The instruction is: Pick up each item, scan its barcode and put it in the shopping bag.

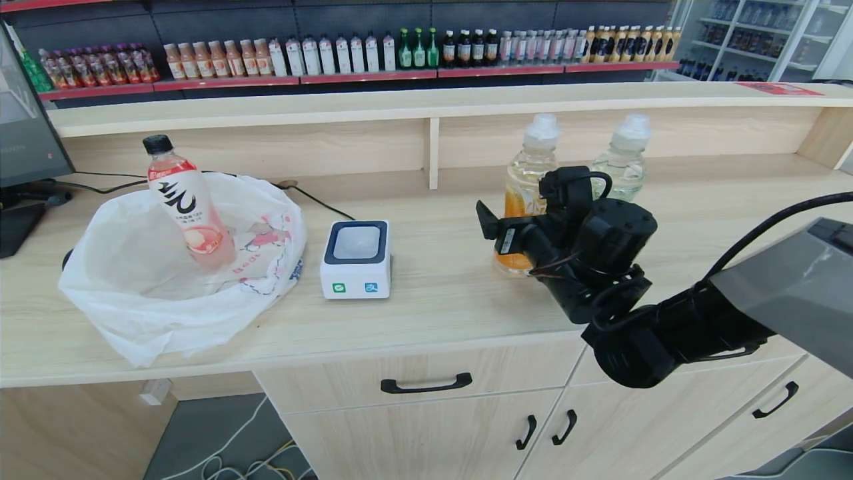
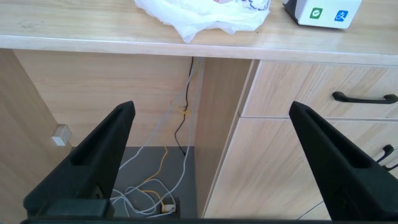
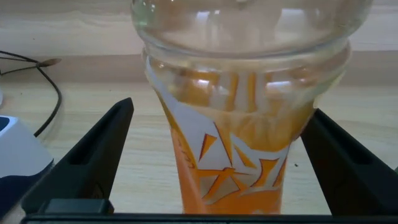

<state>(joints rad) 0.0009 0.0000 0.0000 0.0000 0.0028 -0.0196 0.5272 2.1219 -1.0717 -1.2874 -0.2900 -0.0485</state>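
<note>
A pink drink bottle (image 1: 190,203) leans inside the white shopping bag (image 1: 133,293) at the counter's left. The white barcode scanner (image 1: 356,259) sits beside the bag. An orange-labelled bottle (image 1: 530,167) and a clear bottle (image 1: 623,157) stand at the back right. My right gripper (image 1: 520,227) is open at the orange bottle's lower half. In the right wrist view the bottle (image 3: 236,155) stands between the spread fingers (image 3: 93,155) of that gripper (image 3: 221,109), close to the right one. My left gripper (image 2: 211,109) hangs open and holds nothing, below the counter edge in front of the cabinet.
A monitor (image 1: 26,133) stands at the far left with cables (image 1: 313,197) running along the back of the counter. A raised wooden ledge (image 1: 433,107) borders the rear. Drawers with black handles (image 1: 426,385) are below. Loose cables (image 2: 155,186) lie on the floor under the counter.
</note>
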